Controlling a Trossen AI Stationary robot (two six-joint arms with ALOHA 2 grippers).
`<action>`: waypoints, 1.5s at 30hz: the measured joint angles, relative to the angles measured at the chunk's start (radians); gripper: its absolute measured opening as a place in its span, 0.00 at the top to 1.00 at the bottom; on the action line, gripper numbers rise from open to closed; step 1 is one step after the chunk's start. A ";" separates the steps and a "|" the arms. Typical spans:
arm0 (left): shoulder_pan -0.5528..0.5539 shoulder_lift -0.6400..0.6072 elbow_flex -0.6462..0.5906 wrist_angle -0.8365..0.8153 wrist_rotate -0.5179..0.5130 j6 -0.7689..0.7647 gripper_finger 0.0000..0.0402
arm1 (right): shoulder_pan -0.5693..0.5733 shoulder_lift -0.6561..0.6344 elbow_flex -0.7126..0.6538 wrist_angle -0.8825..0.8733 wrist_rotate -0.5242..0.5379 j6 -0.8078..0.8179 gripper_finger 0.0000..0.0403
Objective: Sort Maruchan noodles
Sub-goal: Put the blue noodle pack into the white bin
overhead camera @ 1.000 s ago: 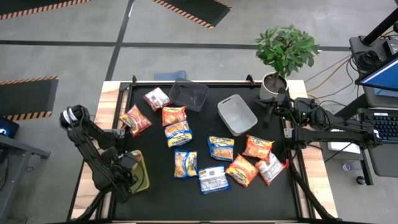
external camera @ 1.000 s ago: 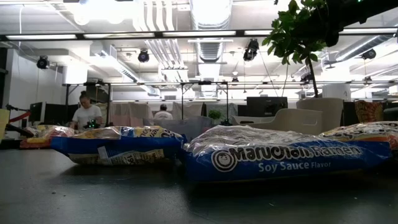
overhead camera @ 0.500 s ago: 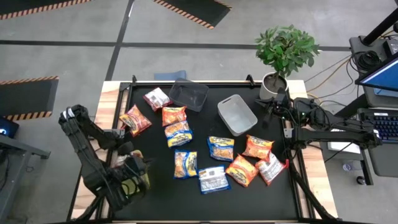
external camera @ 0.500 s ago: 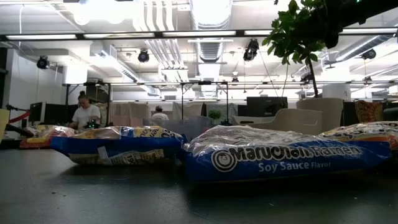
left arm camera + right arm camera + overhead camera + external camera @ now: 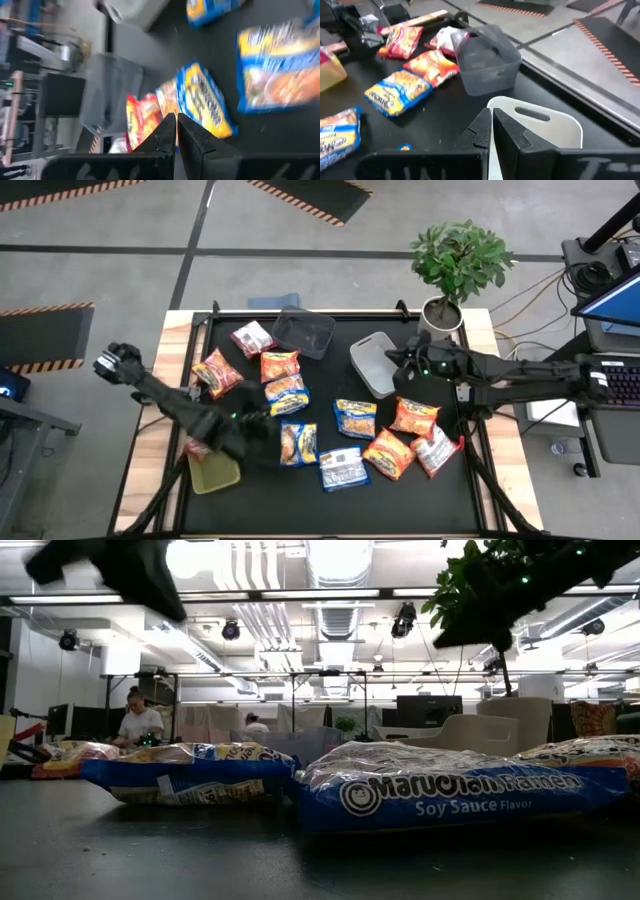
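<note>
Noodle packets [image 5: 355, 419] on black table [image 5: 460, 490]: ten clearly counted.
- blue-and-yellow packets [image 5: 287, 395]: four, one of them with pale side up.
- orange packets [image 5: 280, 365]: three.
- red or pink-and-white packets [image 5: 251, 338]: three.
- one more reddish thing [image 5: 197, 448] at edge of yellow-green bin; cannot tell if packet.

Bins: three. Dark grey bin [image 5: 303, 332] one, light grey bin [image 5: 372, 368] one, yellow-green bin [image 5: 213, 473] one.
Potted plant [image 5: 460, 258]: one.
Robot arms: two.
People [image 5: 138, 722] in room behind: two.
</note>
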 joint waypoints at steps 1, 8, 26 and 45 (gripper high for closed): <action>0.036 -0.023 -0.035 0.042 0.039 0.046 1.00 | 0.000 0.017 0.010 0.016 0.001 -0.001 0.98; 0.200 -0.222 -0.277 0.505 0.346 0.201 1.00 | -0.007 0.088 0.092 0.016 -0.004 -0.051 0.98; 0.203 -0.291 -0.447 1.114 0.343 0.165 1.00 | 0.005 0.122 0.147 -0.044 -0.394 -0.004 0.98; 0.406 -0.266 -0.386 1.045 0.510 0.449 1.00 | 0.050 0.334 0.278 -0.034 -0.491 0.150 0.98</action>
